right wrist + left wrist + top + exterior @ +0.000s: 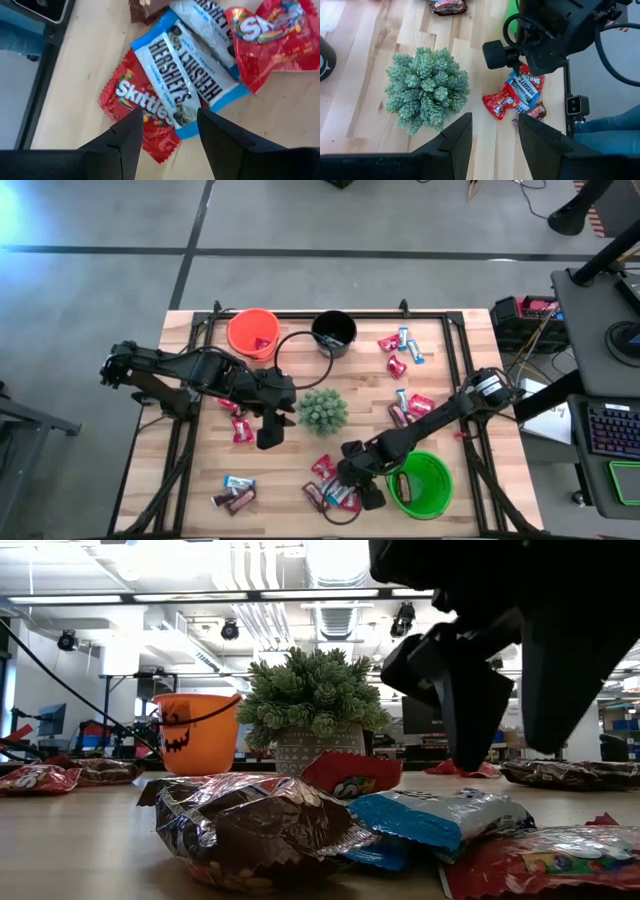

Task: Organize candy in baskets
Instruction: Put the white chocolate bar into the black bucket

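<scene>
your right gripper (167, 135) hangs just above a small heap of candy near the front edge of the table, beside the green basket (421, 484). its fingers stand wide apart and hold nothing. under them, in the right wrist view, lies a blue-and-silver hershey's bar (175, 82) on top of a red skittles pack (132, 107), with a second blue-and-silver bar (215, 30) and another red pack (272, 40) touching it.

your left gripper (492, 145) waits over bare wood just beside the spiky plant (322, 410), fingers parted and empty. the orange basket (253, 333) and the black basket (333, 333) stand at the far side of the table. more candy lies scattered: some near the left gripper, some at the front left, some at the far right.

i judge that you are at the picking step, and most of the sorting is not yet done. the next move asks you to lower the right gripper on one bar only, probably the top hershey's bar. the wrappers overlap and look slippery, so two could come up together. the fingers must straddle the bar across its narrow side before you close.
</scene>
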Robot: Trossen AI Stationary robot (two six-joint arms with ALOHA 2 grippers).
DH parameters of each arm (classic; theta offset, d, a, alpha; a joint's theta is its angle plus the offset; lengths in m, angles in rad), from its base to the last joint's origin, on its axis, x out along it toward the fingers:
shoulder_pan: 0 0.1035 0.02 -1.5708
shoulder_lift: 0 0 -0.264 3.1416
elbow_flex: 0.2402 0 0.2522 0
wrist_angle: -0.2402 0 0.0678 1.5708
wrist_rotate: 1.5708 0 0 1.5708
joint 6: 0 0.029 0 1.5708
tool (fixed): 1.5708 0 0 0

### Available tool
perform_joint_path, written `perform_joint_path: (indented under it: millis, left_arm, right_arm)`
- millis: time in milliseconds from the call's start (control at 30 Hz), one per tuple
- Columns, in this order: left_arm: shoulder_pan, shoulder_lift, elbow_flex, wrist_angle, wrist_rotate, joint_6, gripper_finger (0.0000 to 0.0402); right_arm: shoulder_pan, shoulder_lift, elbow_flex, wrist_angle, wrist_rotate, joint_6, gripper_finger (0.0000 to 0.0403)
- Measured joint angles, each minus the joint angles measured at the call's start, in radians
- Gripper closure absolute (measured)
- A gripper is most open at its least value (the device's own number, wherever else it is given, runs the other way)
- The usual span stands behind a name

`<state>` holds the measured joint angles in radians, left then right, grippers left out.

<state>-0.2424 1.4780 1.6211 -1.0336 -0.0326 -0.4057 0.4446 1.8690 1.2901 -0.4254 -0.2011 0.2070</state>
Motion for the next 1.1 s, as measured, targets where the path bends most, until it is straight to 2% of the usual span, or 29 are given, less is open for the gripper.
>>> perform_joint_path:
  millis: [167, 1100]
  left_arm:
    - [0.000, 0.000, 0.000, 0.000, 0.000, 0.000, 0.0259]
    - [0.000, 0.000, 0.000, 0.000, 0.000, 0.000, 0.0259]
  right_arm:
    - [0.000, 0.000, -0.020, 0.065, 0.001, 0.001, 0.0225]
    - [-0.006, 0.000, -0.063, 0.140, 0.010, -0.036, 0.0225]
